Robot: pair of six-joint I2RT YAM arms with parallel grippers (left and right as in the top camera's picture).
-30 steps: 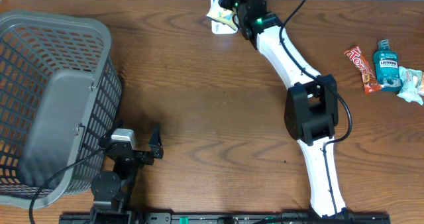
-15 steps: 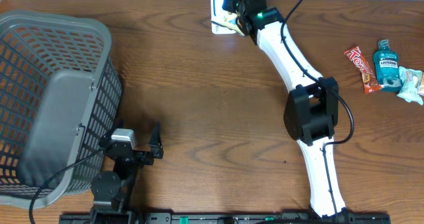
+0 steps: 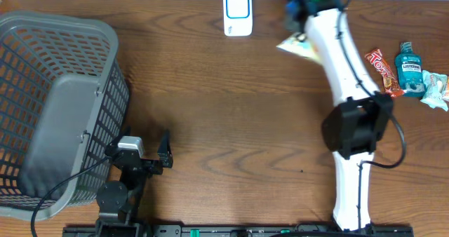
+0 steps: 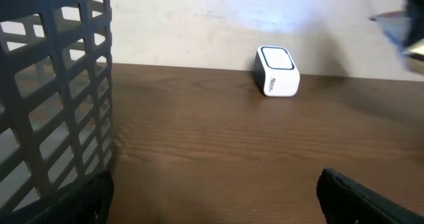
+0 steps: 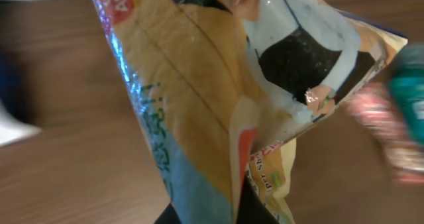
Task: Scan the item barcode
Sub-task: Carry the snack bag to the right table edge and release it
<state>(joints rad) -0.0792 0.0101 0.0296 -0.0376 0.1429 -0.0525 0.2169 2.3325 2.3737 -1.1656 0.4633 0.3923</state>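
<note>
Vs. a sec ago: the right arm has swung off to the right. The right gripper (image 3: 300,16) was parked over the barcode scanner (image 3: 238,12) w/ the snack packet (image 3: 296,46) on top of it. Now the scanner is fully uncovered, and the gripper and packet sit between the scanner and the goods at the table's right edge. Left arm, basket and those goods: no change.

Packet: right gripper's jaws are clamped tight on it, thin foil pinched at one end. In the right wrist view it fills the frame (image 5: 218,98), long axis running from the jaws at the bottom up and away, leaning a bit. The printed orange/blue face is turned to the cam and the far end flares wide. From overhead only a pale wedge shows beside the arm, its corner pointing left toward the scanner side; the rest is hidden under the arm. No barcode can be made out in either view.

Left gripper (image 3: 140,153): jaws wide apart, holding nothing, just beside the grey mesh basket (image 3: 56,111) near the front edge.

Right edge: red candy bar (image 3: 382,72), teal Listerine bottle (image 3: 409,69) and a pale wrapper (image 3: 435,90), touching or nearly so.
</note>
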